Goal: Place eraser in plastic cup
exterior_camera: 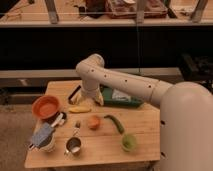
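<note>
The eraser [75, 93], a slim black bar, lies at the back left of the wooden table [100, 155], just behind the banana [80, 109]. My gripper [94, 100] hangs down from the white arm just right of the eraser and above the banana's right end. It is open and holds nothing. The plastic cup [129, 142], short and light green, stands upright near the front right of the table, well away from the gripper.
An orange bowl [46, 106] sits at the left. At the front left stand a white cup with grey cloth [45, 137] and a metal cup [73, 146]. An orange fruit [94, 122] and green chilli [115, 123] lie mid-table, with a green tray [120, 98] behind them.
</note>
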Robot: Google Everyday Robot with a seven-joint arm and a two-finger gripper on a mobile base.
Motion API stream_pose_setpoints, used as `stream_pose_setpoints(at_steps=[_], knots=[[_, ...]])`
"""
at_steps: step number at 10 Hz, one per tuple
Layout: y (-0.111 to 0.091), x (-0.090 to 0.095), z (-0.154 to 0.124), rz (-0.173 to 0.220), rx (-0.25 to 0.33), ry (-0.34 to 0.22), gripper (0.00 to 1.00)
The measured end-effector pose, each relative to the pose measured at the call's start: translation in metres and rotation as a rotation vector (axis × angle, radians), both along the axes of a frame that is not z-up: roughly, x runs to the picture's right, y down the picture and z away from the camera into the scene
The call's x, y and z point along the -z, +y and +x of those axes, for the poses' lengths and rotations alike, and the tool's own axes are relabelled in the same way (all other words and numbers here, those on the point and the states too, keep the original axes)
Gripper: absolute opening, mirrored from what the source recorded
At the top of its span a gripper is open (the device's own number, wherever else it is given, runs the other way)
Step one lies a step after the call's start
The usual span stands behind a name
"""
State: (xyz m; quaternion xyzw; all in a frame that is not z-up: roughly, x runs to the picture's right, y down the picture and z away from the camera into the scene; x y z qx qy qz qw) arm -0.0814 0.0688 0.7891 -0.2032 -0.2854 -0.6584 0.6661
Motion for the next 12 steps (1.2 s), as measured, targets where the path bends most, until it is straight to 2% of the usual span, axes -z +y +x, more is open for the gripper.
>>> stream_pose_setpoints(at_steps=[7, 10, 11, 12], knots=[[-0.001, -0.001, 0.001, 0.001, -0.003, 0.006, 0.75], [-0.01, -0.01, 0.026, 0.012, -0.084, 0.129, 0.75], [-0.015, -0.015, 0.047, 0.026, -0.126, 0.188, 0.75], [-0.02, -0.019, 0.059, 0.048, -0.16, 0.22, 0.75]])
